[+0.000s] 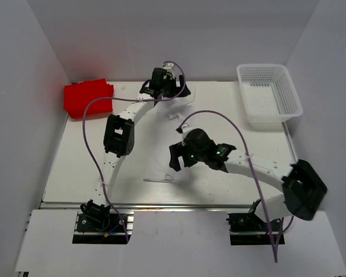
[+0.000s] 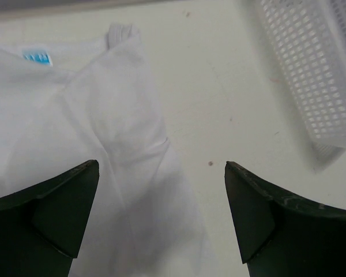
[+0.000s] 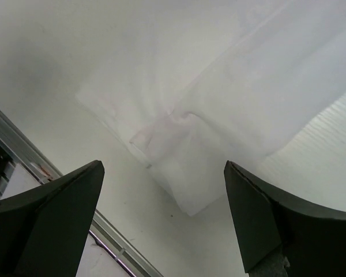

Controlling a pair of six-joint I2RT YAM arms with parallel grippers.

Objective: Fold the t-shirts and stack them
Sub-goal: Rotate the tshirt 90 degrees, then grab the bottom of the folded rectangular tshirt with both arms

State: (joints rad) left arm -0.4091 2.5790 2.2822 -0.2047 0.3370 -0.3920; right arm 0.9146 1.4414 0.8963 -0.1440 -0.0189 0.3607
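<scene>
The white t-shirt (image 1: 161,166) lies spread flat in the middle of the table, pale against the white top. In the left wrist view its collar end (image 2: 98,121) with a blue label lies below my left gripper (image 2: 161,173), which is open and empty above the shirt's edge. My left gripper (image 1: 176,89) hovers at the back middle. My right gripper (image 1: 174,157) is open and empty above the shirt's near part; a bunched corner of the shirt (image 3: 184,138) lies just ahead of the jaws (image 3: 161,173). The red t-shirt (image 1: 87,97) lies folded at the back left corner.
A white plastic mesh basket (image 1: 269,93) stands at the back right, and also shows in the left wrist view (image 2: 311,69). The table's metal front rail (image 3: 29,156) runs close under the right gripper. White walls enclose the table on three sides.
</scene>
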